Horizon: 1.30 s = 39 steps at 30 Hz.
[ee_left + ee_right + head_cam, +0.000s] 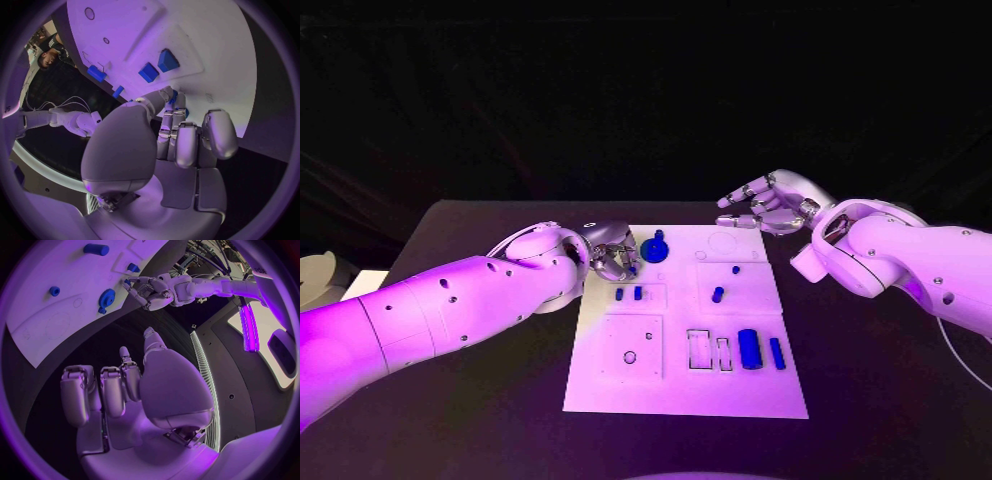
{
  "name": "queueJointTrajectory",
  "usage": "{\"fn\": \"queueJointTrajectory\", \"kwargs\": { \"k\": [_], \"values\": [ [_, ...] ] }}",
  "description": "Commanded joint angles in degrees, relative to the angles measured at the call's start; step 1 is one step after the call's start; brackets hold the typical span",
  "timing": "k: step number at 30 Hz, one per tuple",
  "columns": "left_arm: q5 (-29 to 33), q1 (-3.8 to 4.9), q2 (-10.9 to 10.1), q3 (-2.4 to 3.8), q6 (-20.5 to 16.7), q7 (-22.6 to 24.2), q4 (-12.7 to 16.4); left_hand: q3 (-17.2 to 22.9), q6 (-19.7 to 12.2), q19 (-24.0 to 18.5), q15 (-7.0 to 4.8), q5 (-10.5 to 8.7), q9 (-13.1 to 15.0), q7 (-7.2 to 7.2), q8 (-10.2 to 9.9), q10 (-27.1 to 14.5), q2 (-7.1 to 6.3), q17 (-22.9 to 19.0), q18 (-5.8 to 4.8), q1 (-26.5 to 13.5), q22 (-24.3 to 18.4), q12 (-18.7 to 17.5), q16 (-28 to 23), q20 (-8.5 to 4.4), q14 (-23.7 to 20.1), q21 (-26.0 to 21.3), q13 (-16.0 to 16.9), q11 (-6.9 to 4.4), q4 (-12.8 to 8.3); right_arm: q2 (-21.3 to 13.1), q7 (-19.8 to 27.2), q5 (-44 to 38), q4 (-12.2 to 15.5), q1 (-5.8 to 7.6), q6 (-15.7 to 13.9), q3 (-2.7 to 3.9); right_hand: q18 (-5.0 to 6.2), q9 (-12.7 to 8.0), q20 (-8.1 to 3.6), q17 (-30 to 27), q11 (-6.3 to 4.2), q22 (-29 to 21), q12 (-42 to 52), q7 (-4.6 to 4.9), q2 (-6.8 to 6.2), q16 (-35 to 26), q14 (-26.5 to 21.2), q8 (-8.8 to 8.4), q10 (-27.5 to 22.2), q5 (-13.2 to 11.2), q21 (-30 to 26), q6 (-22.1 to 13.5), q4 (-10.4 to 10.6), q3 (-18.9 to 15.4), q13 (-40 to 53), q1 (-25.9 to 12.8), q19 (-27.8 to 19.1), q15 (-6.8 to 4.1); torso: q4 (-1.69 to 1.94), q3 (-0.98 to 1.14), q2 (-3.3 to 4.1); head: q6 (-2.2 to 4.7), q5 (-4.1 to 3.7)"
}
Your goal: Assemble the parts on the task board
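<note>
The white task board (pixel 678 392) lies in the middle of the table. My left hand (pixel 609 254) is over its far left corner, fingers curled, pinching a small blue part (pixel 173 96) that mostly hides between thumb and fingers. A blue gear (pixel 655 245) sits just right of that hand. Two small blue pegs (pixel 629 293) stand below it. Another peg pair (pixel 720 293) is at centre right. A blue cylinder (pixel 750 348) and a blue bar (pixel 776 352) lie lower right. My right hand (pixel 769 204) hovers off the board's far right corner, fingers curled, holding nothing.
Empty recesses (pixel 710 350) and a plate with a hole (pixel 630 346) occupy the board's lower half. A round outline (pixel 728 241) marks its far right corner. Black tabletop (pixel 877 400) surrounds the board. A pale object (pixel 318 270) sits at the table's left edge.
</note>
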Motion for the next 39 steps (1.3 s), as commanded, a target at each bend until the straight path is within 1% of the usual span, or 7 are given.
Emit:
{"fn": "queueJointTrajectory", "kwargs": {
  "k": [1, 10, 13, 18, 21, 37, 39],
  "values": [
    [0.2, -0.06, 0.2, -0.01, 0.4, 1.0, 0.3, 0.0, 0.4, 0.7, -0.28, 0.09, 0.1, 0.07, -0.1, 0.3, 0.1, 0.0, -0.69, -0.6, 0.1, -0.3, 0.2, -0.22, 2.3, 0.4, 0.1, -0.08, -0.4, 0.1, 0.5, -0.4, 0.0, -0.04, 0.7, 0.0, 0.4, 0.0, -0.3, 9.2, -0.45, 8.4, 0.1, 0.06, 0.44, -0.2, 4.6, 0.08, 0.9, 0.1, -0.2, 0.4, -0.2, 0.0, 8.6, 0.3, 2.4, -0.33, -0.02, 0.01, 0.01, -0.06, 0.02],
    [0.2, -0.06, 0.2, -0.02, 1.5, 0.1, 0.2, -0.3, 0.2, 0.6, -0.29, 0.08, 0.0, 0.08, -0.3, 0.2, 0.0, -0.1, -0.69, -1.0, 0.1, -0.5, 0.3, -0.27, 2.3, 0.3, 0.1, -0.06, -0.5, 0.1, 0.5, -0.4, 0.0, -0.05, 0.7, 0.0, 0.4, 0.0, -0.3, 9.2, -0.45, 8.4, 0.1, 0.06, 0.44, -0.2, 4.6, 0.08, 0.9, 0.1, -0.2, 0.4, -0.2, 0.0, 8.6, 0.3, 2.4, -0.33, 0.02, 0.0, 0.02, -0.09, 0.02],
    [0.2, -0.05, 0.2, -0.02, 2.0, -0.4, 0.1, -0.5, -0.8, 0.5, 0.0, 0.12, -0.3, 0.47, -1.1, -1.1, -0.2, -0.4, -0.73, -1.6, 0.2, -1.2, 0.2, -0.15, 2.2, 0.3, -0.1, 0.36, -0.5, 0.1, 0.5, -0.4, -0.1, -0.05, 0.7, 0.0, 0.4, 0.0, -0.3, 9.2, -0.45, 8.4, 0.1, 0.06, 0.44, -0.2, 4.6, 0.08, 0.9, 0.1, -0.2, 0.4, -0.2, 0.0, 8.6, 0.3, 2.4, -0.33, 0.0, 0.0, -0.01, -0.12, 0.02],
    [0.2, -0.05, 0.3, -0.02, 2.8, -1.1, -0.1, -0.9, -4.1, 0.3, 0.82, 0.16, -1.3, 1.32, -2.5, -4.2, -1.01, -1.1, -0.7, -3.0, -0.1, -1.4, 0.0, 0.41, 2.0, -0.1, -0.8, 1.33, -0.4, 0.1, 0.5, -0.4, -0.1, -0.05, 0.7, 0.0, 0.42, 0.0, -0.31, 9.1, -0.46, 8.3, 0.0, 0.05, 0.66, -0.3, 4.6, 0.1, 0.8, 0.2, -0.3, 0.4, -0.3, -0.2, 8.5, 0.3, 2.4, -0.34, 0.0, -0.03, 0.03, -0.16, 0.02],
    [0.2, -0.05, 0.4, -0.04, 3.2, -1.3, -0.3, -1.1, -6.0, 0.0, 1.13, 0.15, -1.9, 1.53, -2.5, -5.9, -1.51, -1.6, -0.51, -3.6, -0.9, -1.4, -0.1, 0.75, 1.9, -1.0, -1.0, 1.75, -0.3, 0.1, 0.5, -0.4, -0.1, -0.05, 0.7, 0.0, 0.42, 0.0, -0.31, 9.1, -0.46, 8.3, 0.0, 0.05, 0.66, -0.3, 4.6, 0.1, 0.8, 0.2, -0.3, 0.4, -0.3, -0.2, 8.5, 0.3, 2.4, -0.34, -0.02, -0.02, 0.01, -0.2, 0.02],
    [0.3, -0.06, 0.3, -0.14, 2.8, -1.8, -0.7, -1.4, -7.3, -0.5, 1.55, 0.14, -2.6, 2.0, -2.4, -7.8, -1.9, -2.3, -0.19, -4.0, -2.0, -1.3, -0.3, 1.22, 1.7, -2.3, -1.1, 2.28, -0.4, 0.1, 0.1, -0.4, -0.2, -0.05, 0.8, 0.0, 0.48, 0.0, -0.32, 8.9, -0.46, 8.1, -0.4, 0.05, 0.68, -0.4, 4.6, 0.1, 0.6, 0.2, -0.4, 0.4, -0.4, -0.2, 8.3, 0.3, 2.3, -0.34, 0.01, -0.01, 0.0, -0.26, -0.06],
    [0.3, -0.06, 0.1, -0.14, 2.7, -1.9, -0.8, -1.6, -8.1, -0.8, 1.73, 0.15, -2.8, 2.16, -2.4, -8.8, -2.04, -2.5, 0.06, -4.1, -3.1, -1.3, -0.3, 1.38, 1.6, -3.5, -1.1, 2.5, -0.5, 0.1, -0.5, -0.8, -0.4, -0.05, 1.1, 0.0, 0.66, 0.0, -0.33, 8.2, -0.47, 7.3, -3.6, 0.05, 0.75, -0.9, 4.4, 0.04, -0.7, 0.1, -1.0, 0.3, -0.5, -0.3, 6.7, 0.4, 1.9, -0.34, -0.02, -0.02, -0.02, -0.18, -0.08]
  ]
}}
